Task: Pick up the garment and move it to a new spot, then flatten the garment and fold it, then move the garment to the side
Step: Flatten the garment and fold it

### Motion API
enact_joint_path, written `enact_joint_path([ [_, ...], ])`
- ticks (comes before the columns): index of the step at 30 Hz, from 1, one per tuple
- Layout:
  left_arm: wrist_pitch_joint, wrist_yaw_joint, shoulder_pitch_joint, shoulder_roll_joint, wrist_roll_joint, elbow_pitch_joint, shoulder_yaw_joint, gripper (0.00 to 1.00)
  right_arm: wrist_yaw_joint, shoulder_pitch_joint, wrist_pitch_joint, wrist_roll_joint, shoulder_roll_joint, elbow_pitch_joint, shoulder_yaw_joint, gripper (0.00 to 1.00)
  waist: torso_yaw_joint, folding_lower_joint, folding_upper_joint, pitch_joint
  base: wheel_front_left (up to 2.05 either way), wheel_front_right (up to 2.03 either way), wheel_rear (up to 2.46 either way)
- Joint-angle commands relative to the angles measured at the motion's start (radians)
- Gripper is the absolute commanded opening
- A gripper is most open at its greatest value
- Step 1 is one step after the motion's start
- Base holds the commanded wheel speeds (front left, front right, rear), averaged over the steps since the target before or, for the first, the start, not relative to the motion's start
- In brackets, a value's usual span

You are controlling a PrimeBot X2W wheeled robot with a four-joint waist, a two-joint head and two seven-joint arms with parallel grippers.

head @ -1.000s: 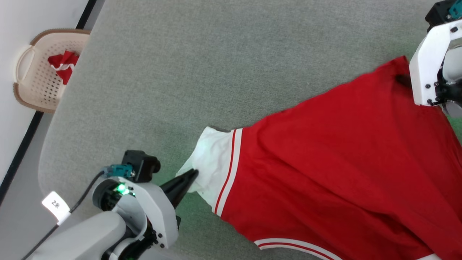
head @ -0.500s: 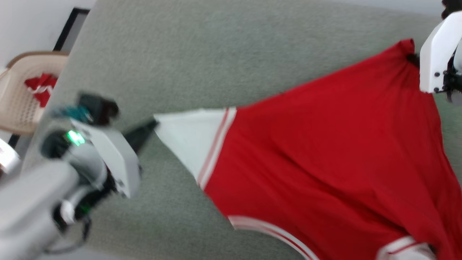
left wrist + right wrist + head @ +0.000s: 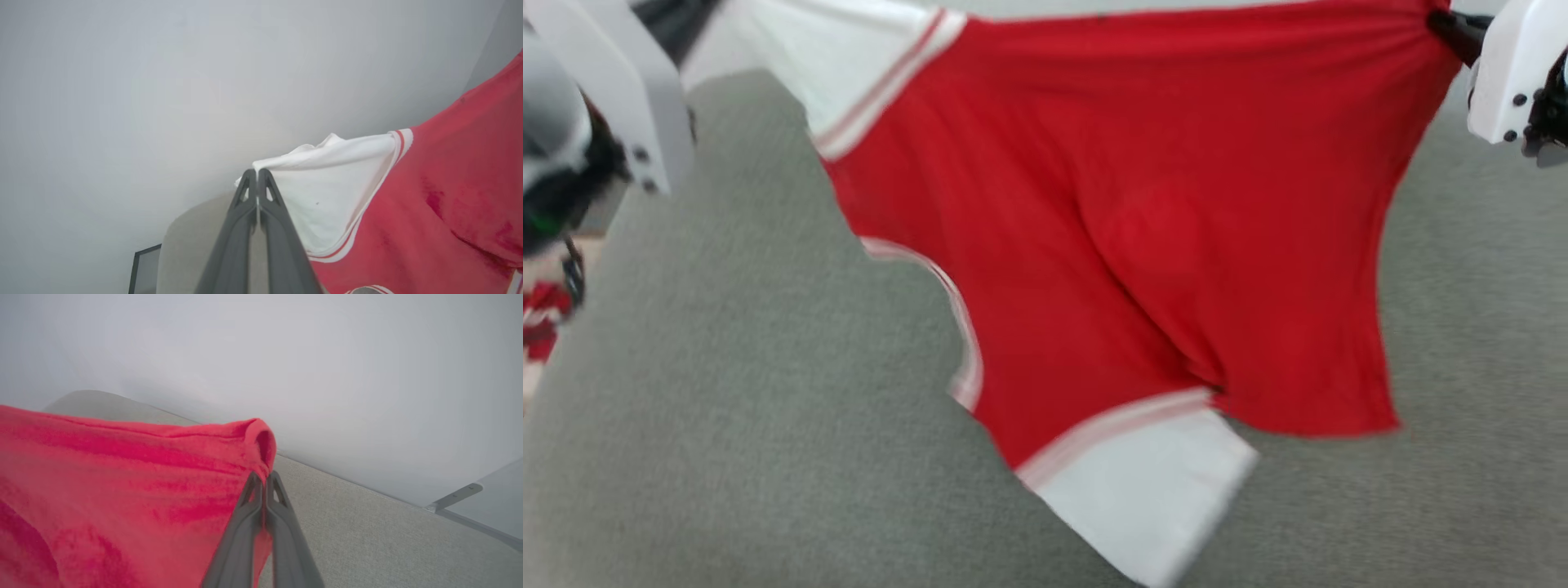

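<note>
I have the garment (image 3: 1143,245) hung taut over the desk (image 3: 727,408), 10 to 2 o'clock. The left pincer (image 3: 257,175) pinches its white sleeve (image 3: 327,183) tip; the right pincer (image 3: 265,477) pinches a red corner. Both bites look shallow, so a hard tug may slip one free.

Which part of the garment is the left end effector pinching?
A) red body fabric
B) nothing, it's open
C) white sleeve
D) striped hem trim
C: in the left wrist view the left end effector is shut on the edge of the white sleeve of the garment, with the red fabric starting beyond the sleeve's striped band.
</note>
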Motion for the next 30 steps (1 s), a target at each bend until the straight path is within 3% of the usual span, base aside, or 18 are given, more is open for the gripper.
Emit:
enact_joint_path([
  [1,0.012,-0.016,-0.046,-0.014,0.024,0.042,0.001,0.00,-0.002,-0.011,-0.013,-0.015,-0.001,-0.016,-0.013,0.00,-0.075,0.0000,-0.0001,-0.086,0.00,0.00,0.00],
  [9,0.039,-0.096,-0.226,-0.103,0.096,0.225,-0.006,0.00,-0.002,-0.036,-0.031,-0.048,0.023,-0.080,-0.073,0.00,-0.114,0.0000,-0.0001,-0.146,0.00,0.00,0.00],
  [16,-0.016,-0.148,-0.351,-0.158,0.159,0.362,-0.008,0.00,-0.002,-0.057,-0.044,-0.083,0.061,-0.118,-0.148,0.00,-0.132,0.0000,-0.0001,-0.161,0.00,0.00,0.00],
  [24,-0.090,-0.181,-0.453,-0.202,0.199,0.478,-0.010,0.00,-0.002,-0.066,-0.045,-0.141,0.087,-0.152,-0.211,0.00,-0.136,0.0000,-0.0001,-0.135,0.00,0.00,0.00],
  [30,-0.129,-0.193,-0.508,-0.222,0.201,0.520,-0.013,0.00,-0.002,-0.102,-0.043,-0.180,0.107,-0.169,-0.248,0.00,-0.133,0.0000,-0.0001,-0.048,0.00,0.00,0.00],
])
